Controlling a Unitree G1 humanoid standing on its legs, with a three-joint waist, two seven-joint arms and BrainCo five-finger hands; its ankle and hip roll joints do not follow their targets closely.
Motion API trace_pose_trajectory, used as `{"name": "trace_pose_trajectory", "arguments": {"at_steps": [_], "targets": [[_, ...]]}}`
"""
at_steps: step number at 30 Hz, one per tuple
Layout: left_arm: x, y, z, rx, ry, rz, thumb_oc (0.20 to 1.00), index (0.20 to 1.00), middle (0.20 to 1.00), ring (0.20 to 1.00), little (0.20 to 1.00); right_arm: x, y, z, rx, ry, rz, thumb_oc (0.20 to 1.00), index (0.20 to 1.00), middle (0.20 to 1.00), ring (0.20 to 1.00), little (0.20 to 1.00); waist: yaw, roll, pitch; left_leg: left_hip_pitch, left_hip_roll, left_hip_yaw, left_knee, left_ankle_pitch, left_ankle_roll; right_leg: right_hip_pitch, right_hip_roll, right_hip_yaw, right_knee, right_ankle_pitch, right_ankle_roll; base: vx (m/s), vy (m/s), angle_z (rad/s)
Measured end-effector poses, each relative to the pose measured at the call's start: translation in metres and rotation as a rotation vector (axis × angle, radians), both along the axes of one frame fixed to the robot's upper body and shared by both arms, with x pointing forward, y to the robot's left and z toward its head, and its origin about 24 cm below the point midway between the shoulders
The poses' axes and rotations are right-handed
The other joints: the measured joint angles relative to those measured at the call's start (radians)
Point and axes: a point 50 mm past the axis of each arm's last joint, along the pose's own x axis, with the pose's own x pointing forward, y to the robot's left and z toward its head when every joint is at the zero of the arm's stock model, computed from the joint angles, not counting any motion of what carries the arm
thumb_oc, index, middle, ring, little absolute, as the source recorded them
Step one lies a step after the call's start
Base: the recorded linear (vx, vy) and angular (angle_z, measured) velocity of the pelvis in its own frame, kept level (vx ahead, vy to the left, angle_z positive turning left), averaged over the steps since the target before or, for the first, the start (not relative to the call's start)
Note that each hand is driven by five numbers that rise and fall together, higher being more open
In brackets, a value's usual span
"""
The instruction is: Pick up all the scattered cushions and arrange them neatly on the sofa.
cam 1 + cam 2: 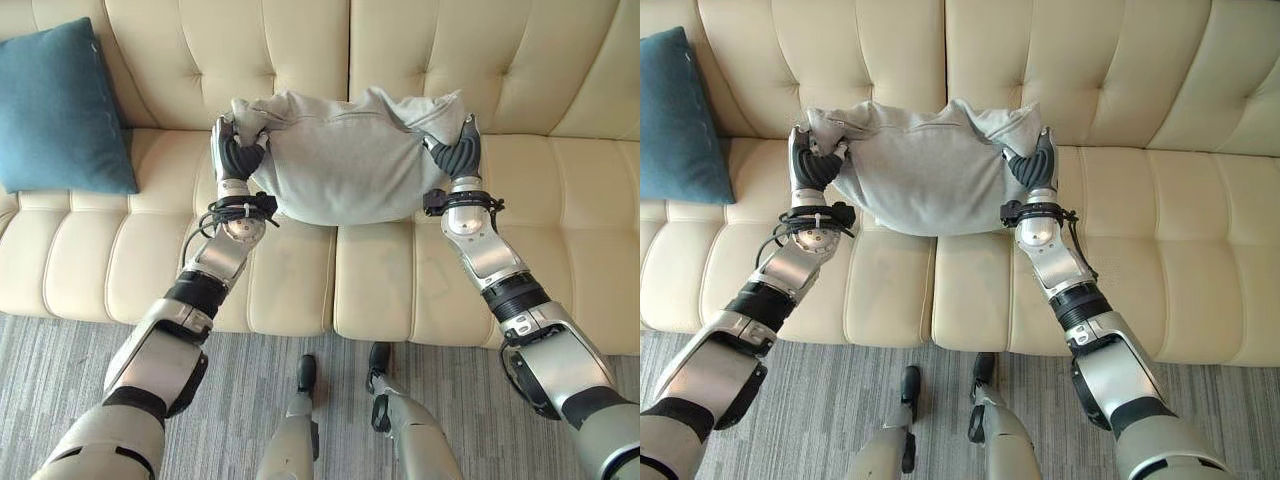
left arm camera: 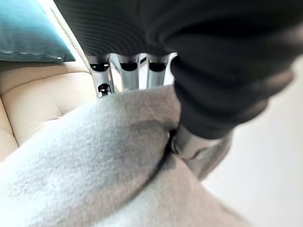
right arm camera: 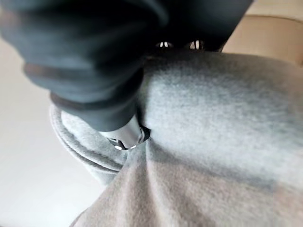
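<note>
The grey cushion (image 1: pixel 345 160) is held over the cream sofa (image 1: pixel 400 280), gripped at its corners by the left hand (image 1: pixel 236 155) and right hand (image 1: pixel 458 152). A blue cushion (image 1: pixel 60 110) is propped nearby.

1. My two head eyes look steeply down from above onto the cream sofa (image 1: pixel 400 290); both share its seat, the grey cushion (image 1: pixel 345 165) and a blue cushion (image 1: pixel 675 120).
2. My left wrist camera sits very close behind the left hand (image 2: pixel 208 71), facing along its fingers (image 2: pixel 128 71) into grey fabric.
3. My right wrist camera does likewise behind the right hand (image 3: pixel 94 66).
</note>
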Motion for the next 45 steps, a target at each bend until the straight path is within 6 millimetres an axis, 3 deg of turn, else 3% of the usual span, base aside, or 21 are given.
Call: {"name": "trace_pose_trajectory", "arguments": {"at_steps": [7, 9, 12, 17, 22, 23, 25, 26, 28, 32, 35, 37, 39, 41, 42, 45], "targets": [[0.006, 0.015, 0.019, 0.038, -0.001, 0.022, 1.0, 1.0, 1.0, 1.0, 1.0, 0.007, -0.008, 0.032, -0.006, -0.069, -0.04, 1.0, 1.0, 1.0, 1.0, 1.0, 0.006, 0.001, 0.0, -0.033, 0.0, -0.001, -0.004, 0.0, 0.0, -0.028, 0.002, -0.002, -0.012, 0.006, 0.001, 0.0, 0.0, 0.0], [0.014, 0.029, 0.042, 0.081, 0.012, 0.063, 1.0, 1.0, 1.0, 1.0, 1.0, 0.015, -0.021, 0.058, -0.006, -0.077, -0.085, 1.0, 1.0, 1.0, 1.0, 1.0, 0.006, 0.001, 0.0, -0.047, 0.0, -0.003, -0.004, 0.004, -0.003, -0.036, 0.002, -0.007, -0.022, 0.014, -0.001, 0.01, -0.005, 0.04], [0.012, 0.044, 0.067, 0.061, -0.023, 0.077, 1.0, 1.0, 1.0, 1.0, 1.0, 0.014, -0.024, 0.085, 0.054, -0.123, -0.071, 1.0, 1.0, 1.0, 1.0, 1.0, 0.005, 0.001, 0.0, -0.053, 0.0, -0.004, -0.005, 0.01, -0.01, -0.037, 0.003, -0.011, -0.031, 0.021, -0.003, 0.0, 0.0, 0.01], [0.016, 0.058, 0.067, -0.063, 0.042, 0.075, 1.0, 1.0, 1.0, 1.0, 1.0, 0.023, -0.039, 0.09, 0.159, -0.044, -0.106, 1.0, 1.0, 1.0, 1.0, 1.0, 0.008, 0.001, -0.001, -0.053, 0.0, -0.007, -0.005, 0.01, -0.01, -0.032, 0.002, -0.021, -0.033, 0.024, -0.007, 0.0, 0.011, 0.05], [0.012, 0.057, 0.057, -0.172, 0.047, -0.033, 1.0, 1.0, 1.0, 1.0, 1.0, 0.02, -0.063, 0.083, 0.324, -0.028, -0.12, 1.0, 1.0, 1.0, 1.0, 1.0, 0.017, 0.001, -0.001, -0.05, -0.004, -0.022, -0.005, 0.01, -0.01, -0.023, -0.002, -0.025, -0.033, 0.025, -0.006, 0.02, 0.029, 0.06], [0.007, 0.058, 0.046, -0.177, 0.049, -0.057, 1.0, 1.0, 1.0, 1.0, 1.0, 0.016, -0.069, 0.076, 0.323, -0.032, -0.115, 1.0, 1.0, 1.0, 1.0, 1.0, 0.018, 0.001, -0.001, -0.039, -0.004, -0.022, -0.009, 0.01, -0.01, -0.012, -0.003, -0.025, -0.035, 0.025, -0.006, 0.03, 0.032, 0.01], [-0.013, 0.065, 0.003, -0.217, 0.091, -0.106, 1.0, 1.0, 1.0, 1.0, 1.0, 0.002, -0.089, 0.04, 0.267, 0.008, -0.114, 1.0, 1.0, 1.0, 1.0, 1.0, 0.016, 0.0, 0.0, 0.01, -0.004, -0.021, -0.022, 0.01, -0.01, 0.033, -0.002, -0.025, -0.04, 0.024, -0.006, 0.05, 0.043, -0.01], [-0.027, 0.073, -0.034, -0.22, 0.172, -0.101, 1.0, 1.0, 1.0, 1.0, 1.0, -0.008, -0.105, 0.008, 0.236, 0.08, -0.147, 1.0, 1.0, 1.0, 1.0, 1.0, 0.014, 0.0, 0.0, 0.044, -0.006, -0.02, -0.025, 0.01, -0.01, 0.068, -0.004, -0.024, -0.044, 0.024, -0.004, 0.07, 0.071, 0.01], [-0.055, 0.087, -0.075, -0.265, 0.254, -0.08, 1.0, 1.0, 1.0, 1.0, 1.0, -0.033, -0.122, -0.027, 0.24, 0.116, -0.156, 1.0, 1.0, 1.0, 1.0, 1.0, 0.007, -0.002, 0.0, 0.088, -0.009, -0.018, -0.043, 0.01, -0.01, 0.105, -0.006, -0.02, -0.052, 0.013, 0.013, 0.05, 0.048, 0.0], [-0.102, 0.1, -0.131, -0.389, 0.358, -0.027, 1.0, 1.0, 1.0, 1.0, 1.0, -0.076, -0.145, -0.089, 0.209, 0.251, -0.206, 1.0, 1.0, 1.0, 1.0, 1.0, 0.006, -0.005, 0.001, 0.114, -0.019, -0.003, -0.053, 0.01, -0.01, 0.142, -0.011, -0.009, -0.082, 0.006, 0.047, 0.07, 0.056, 0.0], [-0.159, 0.1, -0.191, -0.423, 0.558, 0.012, 1.0, 1.0, 1.0, 1.0, 1.0, -0.131, -0.153, -0.156, 0.187, 0.461, -0.229, 1.0, 1.0, 1.0, 1.0, 1.0, -0.001, -0.011, 0.0, 0.196, -0.022, 0.008, -0.054, 0.001, 0.003, 0.241, -0.009, -0.007, -0.121, 0.001, 0.072, 0.07, 0.064, 0.0], [-0.191, 0.109, -0.222, -0.423, 0.706, 0.059, 1.0, 1.0, 1.0, 1.0, 1.0, -0.151, -0.158, -0.18, 0.138, 0.573, -0.225, 1.0, 1.0, 1.0, 1.0, 1.0, -0.01, -0.012, -0.007, 0.235, -0.019, 0.02, -0.054, -0.025, 0.009, 0.28, -0.005, 0.003, -0.134, -0.004, 0.084, 0.04, 0.088, -0.18], [-0.231, 0.12, -0.255, -0.43, 0.888, 0.135, 1.0, 1.0, 1.0, 1.0, 1.0, -0.185, -0.163, -0.219, 0.059, 0.774, -0.224, 1.0, 1.0, 1.0, 1.0, 1.0, -0.015, -0.027, -0.016, 0.287, -0.02, 0.031, -0.054, -0.034, 0.023, 0.335, -0.003, 0.011, -0.153, 0.006, 0.094, 0.01, 0.109, -0.17], [-0.262, 0.123, -0.278, -0.443, 1.039, 0.182, 1.0, 1.0, 1.0, 1.0, 1.0, -0.21, -0.162, -0.25, 0.023, 0.957, -0.214, 1.0, 1.0, 1.0, 1.0, 1.0, -0.014, -0.048, -0.054, 0.314, -0.023, 0.05, -0.054, -0.044, 0.038, 0.359, -0.003, 0.031, -0.161, 0.009, 0.1, -0.03, 0.099, -0.21], [-0.272, 0.122, -0.284, -0.44, 1.086, 0.18, 1.0, 1.0, 1.0, 1.0, 1.0, -0.216, -0.162, -0.256, 0.017, 0.99, -0.215, 1.0, 1.0, 1.0, 1.0, 1.0, -0.012, -0.056, -0.069, 0.313, -0.026, 0.059, -0.054, -0.045, 0.039, 0.357, -0.005, 0.037, -0.17, 0.015, 0.108, -0.09, 0.133, -0.27], [-0.288, 0.118, -0.293, -0.428, 1.169, 0.148, 1.0, 1.0, 1.0, 1.0, 1.0, -0.236, -0.158, -0.28, 0.049, 1.112, -0.206, 1.0, 1.0, 1.0, 1.0, 1.0, -0.01, -0.085, -0.093, 0.33, -0.054, 0.088, -0.049, -0.046, 0.049, 0.361, -0.018, 0.073, -0.177, 0.051, 0.113, -0.18, 0.163, -0.33]]}}
